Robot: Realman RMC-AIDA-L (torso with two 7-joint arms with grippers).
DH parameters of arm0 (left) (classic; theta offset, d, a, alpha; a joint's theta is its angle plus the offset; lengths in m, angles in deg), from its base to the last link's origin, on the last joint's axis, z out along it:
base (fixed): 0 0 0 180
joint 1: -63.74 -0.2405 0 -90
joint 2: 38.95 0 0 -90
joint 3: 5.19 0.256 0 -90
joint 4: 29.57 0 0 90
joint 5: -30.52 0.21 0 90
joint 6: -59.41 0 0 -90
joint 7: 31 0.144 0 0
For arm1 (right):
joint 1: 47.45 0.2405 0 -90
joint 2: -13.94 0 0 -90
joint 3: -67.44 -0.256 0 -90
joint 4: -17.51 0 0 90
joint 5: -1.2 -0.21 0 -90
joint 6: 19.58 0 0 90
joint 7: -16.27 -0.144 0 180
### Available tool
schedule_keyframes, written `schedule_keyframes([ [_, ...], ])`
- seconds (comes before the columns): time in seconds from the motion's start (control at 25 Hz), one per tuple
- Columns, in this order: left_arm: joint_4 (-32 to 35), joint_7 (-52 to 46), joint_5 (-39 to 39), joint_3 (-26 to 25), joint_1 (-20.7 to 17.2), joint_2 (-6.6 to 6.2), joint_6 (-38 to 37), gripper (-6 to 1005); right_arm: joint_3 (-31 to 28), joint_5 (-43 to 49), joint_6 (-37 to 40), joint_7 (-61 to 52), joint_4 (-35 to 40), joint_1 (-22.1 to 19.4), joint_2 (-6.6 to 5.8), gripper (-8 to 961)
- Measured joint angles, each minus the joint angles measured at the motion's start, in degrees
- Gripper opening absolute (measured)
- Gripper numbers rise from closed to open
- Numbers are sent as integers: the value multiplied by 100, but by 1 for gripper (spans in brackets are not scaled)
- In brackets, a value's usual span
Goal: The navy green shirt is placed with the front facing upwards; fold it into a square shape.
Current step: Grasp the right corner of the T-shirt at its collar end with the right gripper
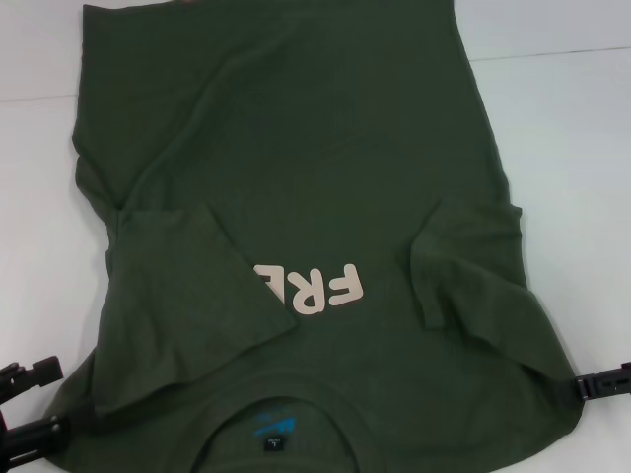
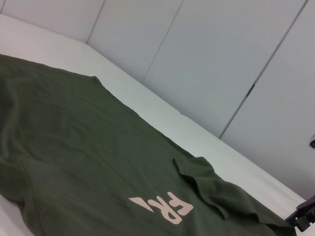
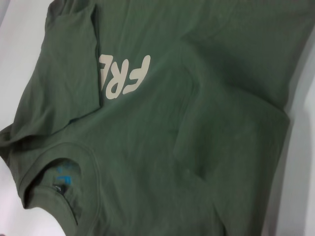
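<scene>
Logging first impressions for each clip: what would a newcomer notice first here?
The navy green shirt fills nearly the whole white table, front up, collar nearest the robot. Its pale lettering is half covered by the sleeve on the robot's left, folded in over the chest; the sleeve on the robot's right is also folded inward. The left gripper and right gripper sit low at the shirt's near corners.

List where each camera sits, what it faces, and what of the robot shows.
Head: above, looking down on the navy green shirt; left pincer and right pincer at the near corners.
Left wrist: low, looking across the shirt toward wall panels; dark robot part at the edge.
Right wrist: above the collar; no robot visible.
All share the lettering, partly covered by a folded sleeve.
</scene>
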Motion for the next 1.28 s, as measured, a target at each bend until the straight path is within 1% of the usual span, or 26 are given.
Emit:
schedule_keyframes([
  [0.32, -53, 0, 0, 0, 34, -8, 28, 905, 3, 13, -46, -7, -52, 28, -5, 707],
  [0.56, -60, 0, 0, 0, 49, -9, 39, 904, 4, 15, -79, -11, -52, 45, 34, 705],
  [0.76, -61, 7, 0, 0, 63, -11, 58, 904, 1, -10, -162, -11, -90, 46, 42, 703],
  [0.96, -62, 9, 0, 0, 72, -22, 63, 904, -15, -20, -288, -25, -328, 102, 5, 596],
  [1.28, -61, 9, 0, -8, 69, -42, 73, 904, -146, -24, -411, -108, -359, 118, -2, 589],
])
